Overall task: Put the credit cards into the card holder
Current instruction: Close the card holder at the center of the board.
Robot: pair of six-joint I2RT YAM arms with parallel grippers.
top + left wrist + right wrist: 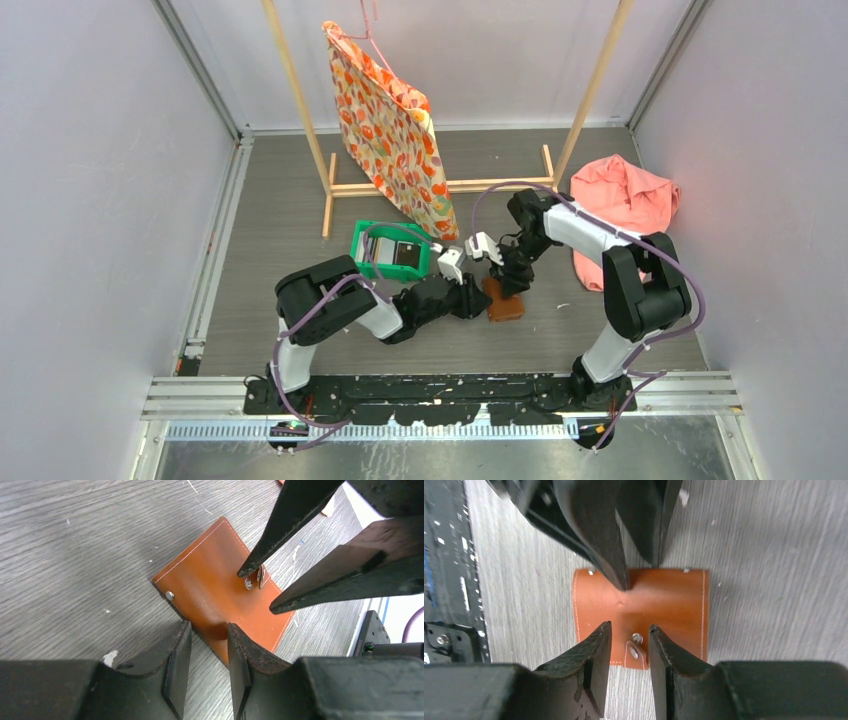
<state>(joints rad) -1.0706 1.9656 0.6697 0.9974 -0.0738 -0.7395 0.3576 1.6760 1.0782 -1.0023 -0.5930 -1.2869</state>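
The card holder (503, 304) lies shut on the grey table, a brown leather wallet with its snap tab (636, 646) at one edge. My left gripper (207, 626) is open over the wallet's edge. One finger (600, 535) presses on the leather and the other stands just off it. From the far side my right gripper (629, 626) is open with the snap tab between its fingertips; these fingers (281, 525) also show in the left wrist view. The credit cards (404, 256) lie in the green bin, a dark one on top.
The green bin (362, 240) stands left of the card holder, behind my left arm. A wooden rack (440, 186) with a floral bag (392, 135) on a hanger crosses the back. A pink cloth (625, 200) is heaped at the right.
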